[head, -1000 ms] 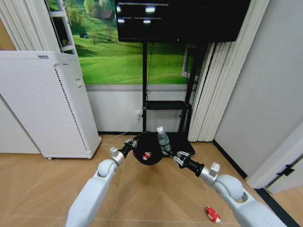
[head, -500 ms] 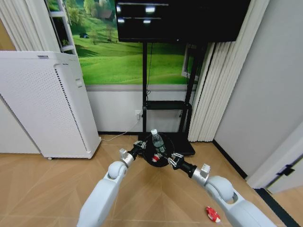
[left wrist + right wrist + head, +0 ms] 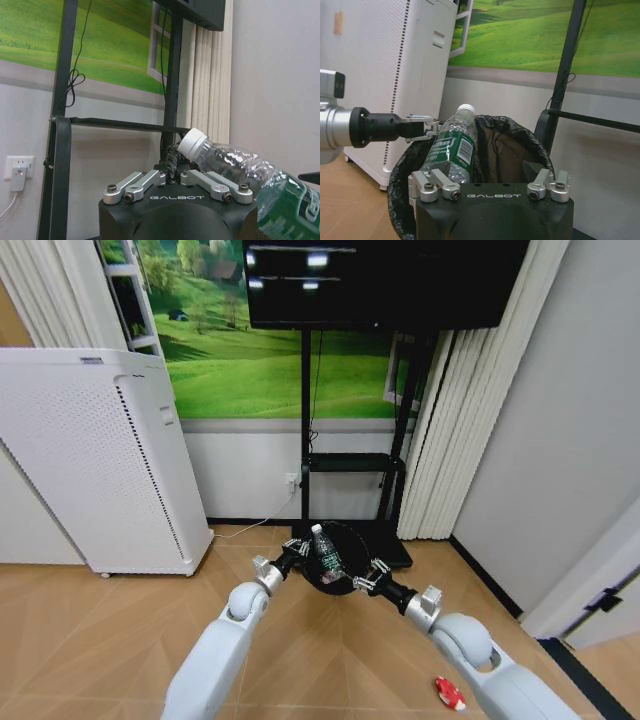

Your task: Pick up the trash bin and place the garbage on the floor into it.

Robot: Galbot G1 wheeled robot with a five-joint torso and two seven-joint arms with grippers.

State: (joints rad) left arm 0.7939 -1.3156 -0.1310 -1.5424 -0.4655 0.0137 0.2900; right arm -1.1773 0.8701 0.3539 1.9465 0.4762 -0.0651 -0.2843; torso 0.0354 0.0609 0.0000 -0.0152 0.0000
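**A:** ok so what do we have vs the shot half a second back? The trash bin [image 3: 333, 562] is held up off the floor between both arms like before, but the bottle [image 3: 322, 549] has tipped further. Its white cap was around 12 o'clock over the rim, now it leans toward 10 o'clock, closer to the left gripper [image 3: 296, 549]. The red bit we could see inside the bin earlier is hidden behind the bottle now.

**B:** yep, we see that too. Arms barely shifted. The left gripper's fingers are pinched on the bin's rim at its 9 o'clock side; in the right wrist view [image 3: 431, 129] they close on the crinkly black liner. The right gripper [image 3: 364, 580] sits at the bin's 4 o'clock edge, and from its own camera [image 3: 492, 190] the metal fingers are spread apart, with the bottle [image 3: 451, 150] leaning at the left one. The right gripper isn't actually gripping anything.

**A:** textures: the bin [image 3: 510, 150] is round, black, lined with a wrinkly glossy bag. The bottle is clear ribbed plastic with a green label, and in the left wrist view [image 3: 250, 175] it lies slanted.

**B:** and there's one red-and-white wrapper [image 3: 450, 694] on the wood-look floor [image 3: 90, 640], at 4 o'clock from the bin, well apart from it.
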